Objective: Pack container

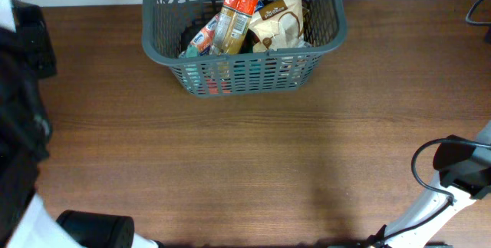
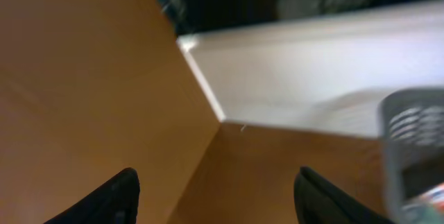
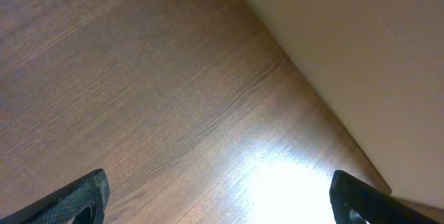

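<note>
The dark grey slotted basket [image 1: 322,29] stands at the back middle of the table. It holds several packets, among them an orange-topped one [image 1: 234,18] and a beige one [image 1: 280,21]. A corner of the basket shows at the right edge of the left wrist view [image 2: 416,148]. My left gripper [image 2: 216,189] is open and empty above bare wood. My right gripper [image 3: 218,196] is open and empty above bare wood near a pale wall. In the overhead view the left arm [image 1: 19,117] is at the left edge and the right arm [image 1: 460,167] at the lower right; their fingers are hidden there.
A white wall [image 2: 312,71] runs along the table's back edge. A black cable [image 1: 420,171] loops by the right arm. A dark arm base [image 1: 96,229] sits at the front left.
</note>
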Controlling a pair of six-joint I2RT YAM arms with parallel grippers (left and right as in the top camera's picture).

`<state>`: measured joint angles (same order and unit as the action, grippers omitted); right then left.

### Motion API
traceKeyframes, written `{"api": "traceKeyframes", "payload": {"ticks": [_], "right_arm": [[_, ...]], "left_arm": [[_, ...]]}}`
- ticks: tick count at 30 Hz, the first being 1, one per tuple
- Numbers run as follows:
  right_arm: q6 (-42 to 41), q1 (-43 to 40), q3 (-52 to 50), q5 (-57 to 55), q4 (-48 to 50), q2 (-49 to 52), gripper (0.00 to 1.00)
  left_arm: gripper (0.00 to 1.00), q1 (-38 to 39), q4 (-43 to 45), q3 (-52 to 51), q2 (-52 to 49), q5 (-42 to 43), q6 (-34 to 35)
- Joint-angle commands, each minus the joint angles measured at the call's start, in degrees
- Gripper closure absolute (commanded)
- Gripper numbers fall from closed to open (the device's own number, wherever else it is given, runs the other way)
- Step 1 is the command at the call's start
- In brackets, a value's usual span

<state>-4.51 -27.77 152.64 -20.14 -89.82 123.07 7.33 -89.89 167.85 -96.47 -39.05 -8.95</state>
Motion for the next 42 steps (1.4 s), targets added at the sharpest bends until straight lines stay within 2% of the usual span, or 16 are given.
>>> {"api": "traceKeyframes", "payload": {"ticks": [1,6,13,25,30,36,38,42], "right_arm": [[-0.7,0.04,-0.26,-0.9,0.02,0.22,0.01],[-0.7,0.04,-0.26,-0.9,0.02,0.22,0.01],[-0.7,0.04,-0.26,-0.9,0.02,0.22,0.01],[-0.7,0.04,-0.26,-0.9,0.02,0.22,0.01],[-0.7,0.04,-0.26,-0.9,0.02,0.22,0.01],[-0.7,0.04,-0.26,-0.9,0.02,0.22,0.01],[-0.7,0.04,-0.26,-0.9,0.02,0.22,0.01],[-0.7,0.04,-0.26,-0.9,0.02,0.22,0.01]], "left_arm": [[0.34,-3.96,0.92,-7.78,-1.16,-2.75,1.97],[0.31,-10.73,1.84,-20.11,-1.18,-0.22,4.92],[0.3,-22.77,1.79,-33.79,-1.18,14.99,5.35],[0.3,-39.34,2.21,-37.73,-1.18,30.16,5.09],[0.3,-42.32,3.56,-41.29,-1.18,30.77,4.87],[0.22,-42.38,4.42,-43.1,-1.18,30.93,4.85],[0.01,-42.38,4.42,-43.1,-1.18,30.91,4.83],[0.01,-42.38,4.44,-43.1,-1.18,30.93,4.85]]}}
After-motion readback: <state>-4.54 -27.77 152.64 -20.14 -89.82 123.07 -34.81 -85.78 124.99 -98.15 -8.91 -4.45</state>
